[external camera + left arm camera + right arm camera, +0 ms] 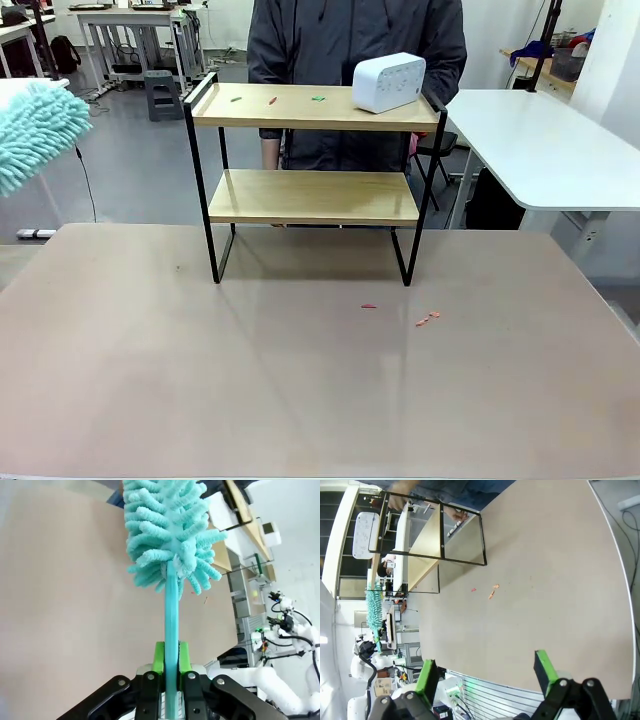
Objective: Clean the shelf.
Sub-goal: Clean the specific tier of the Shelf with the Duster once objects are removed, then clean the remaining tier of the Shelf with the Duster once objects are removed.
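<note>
left gripper [171, 659] clamps the handle of the teal duster [170, 535]; sweeping the shelf [300, 116] top could knock the white box [388, 82] off its right end

The front camera sits at the near edge of the worktop [300, 400] and faces across it to the shelf [315, 197] at mid frame. The left wrist camera looks along the left claw [171, 656], close on a duster [170, 530], with the shelf sideways at upper right. The right wrist camera looks past the right claw [485, 674] from farther off, with the shelf sideways at upper left. All three views share the worktop and the shelf.
</note>
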`<state>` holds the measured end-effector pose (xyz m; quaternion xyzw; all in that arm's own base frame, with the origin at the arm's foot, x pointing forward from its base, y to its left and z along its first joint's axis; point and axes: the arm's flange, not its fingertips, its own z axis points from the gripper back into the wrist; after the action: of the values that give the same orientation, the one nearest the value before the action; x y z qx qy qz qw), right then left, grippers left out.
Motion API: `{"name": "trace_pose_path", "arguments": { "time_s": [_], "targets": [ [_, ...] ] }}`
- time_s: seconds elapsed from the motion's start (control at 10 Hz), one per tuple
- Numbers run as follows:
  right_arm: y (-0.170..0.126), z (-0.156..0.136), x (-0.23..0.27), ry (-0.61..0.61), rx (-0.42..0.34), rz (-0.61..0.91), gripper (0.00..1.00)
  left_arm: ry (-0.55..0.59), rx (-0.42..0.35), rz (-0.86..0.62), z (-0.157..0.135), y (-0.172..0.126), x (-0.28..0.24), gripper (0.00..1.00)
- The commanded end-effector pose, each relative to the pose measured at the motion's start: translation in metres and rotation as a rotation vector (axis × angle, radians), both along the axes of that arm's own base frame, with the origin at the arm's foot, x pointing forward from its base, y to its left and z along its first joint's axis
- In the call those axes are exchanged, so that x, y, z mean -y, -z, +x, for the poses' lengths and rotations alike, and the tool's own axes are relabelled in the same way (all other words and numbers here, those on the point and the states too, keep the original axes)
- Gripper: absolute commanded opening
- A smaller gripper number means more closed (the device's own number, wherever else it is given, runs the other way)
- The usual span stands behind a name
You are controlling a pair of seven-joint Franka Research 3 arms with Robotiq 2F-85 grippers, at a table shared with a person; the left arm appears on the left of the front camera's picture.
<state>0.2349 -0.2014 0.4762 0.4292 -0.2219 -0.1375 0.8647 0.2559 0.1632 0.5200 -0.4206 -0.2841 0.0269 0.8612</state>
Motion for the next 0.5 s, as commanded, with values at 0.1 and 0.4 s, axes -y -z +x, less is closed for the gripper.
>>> {"name": "trace_pose_path", "arguments": {
  "time_s": [0.1,0.4],
  "targets": [
    [-0.0005,0.0020,-0.0001,-0.008,0.036,0.010,1.00,0.029,0.054,0.003,-0.0164,-0.0039,-0.0058,0.12],
    [-0.0005,0.0020,-0.0001,-0.008,0.036,0.010,1.00,0.029,0.054,0.003,-0.0164,-0.0039,-0.0058,0.12]
  ]
}}
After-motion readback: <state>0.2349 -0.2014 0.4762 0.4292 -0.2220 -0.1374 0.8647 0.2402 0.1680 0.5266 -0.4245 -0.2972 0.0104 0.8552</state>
